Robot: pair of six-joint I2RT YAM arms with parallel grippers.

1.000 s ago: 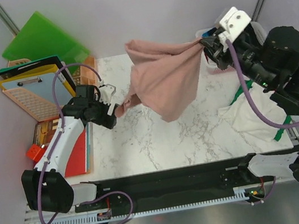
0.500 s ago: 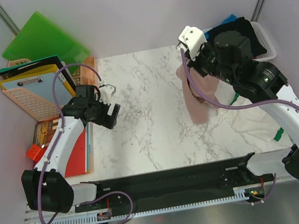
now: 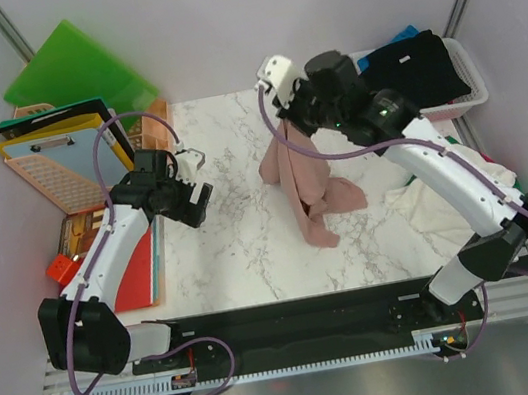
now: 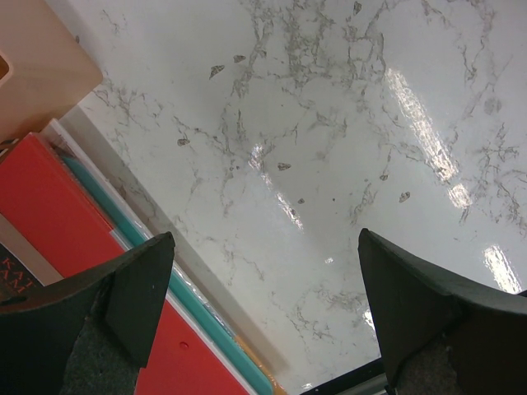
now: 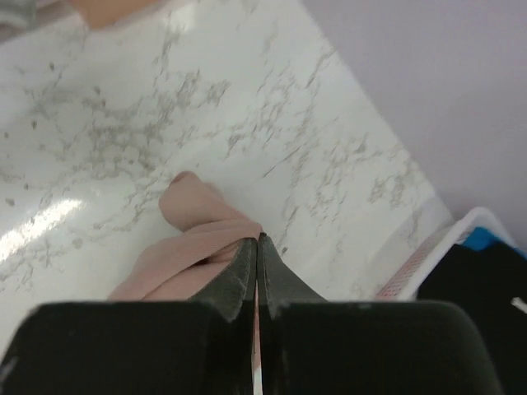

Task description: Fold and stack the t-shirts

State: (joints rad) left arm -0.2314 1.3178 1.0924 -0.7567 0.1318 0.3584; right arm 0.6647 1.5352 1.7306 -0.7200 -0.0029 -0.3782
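**A:** How does the right arm stand?

**B:** It rises from its base at the near right and arches over to the far middle of the table (image 3: 240,237), with the wrist bent downward. The right gripper (image 3: 284,125) has its fingers pressed together on a pinch of the pink t-shirt (image 3: 305,186).

**A:** And the shirt itself?

**B:** It hangs from that pinch in a bunched column, and its lower end lies crumpled on the marble, a little right of centre. The wrist view shows pink cloth caught at the closed fingertips.

**A:** The left arm?

**B:** It stretches from the near left toward the left part of the table. The left gripper (image 3: 197,174) is over bare marble near the red folder (image 3: 139,269), with its fingers spread wide and nothing between them.

**A:** Other shirts?

**B:** A white t-shirt (image 3: 439,214) lies at the right edge under the right arm. A black t-shirt (image 3: 414,66) sits in the white basket (image 3: 466,103) at the far right.
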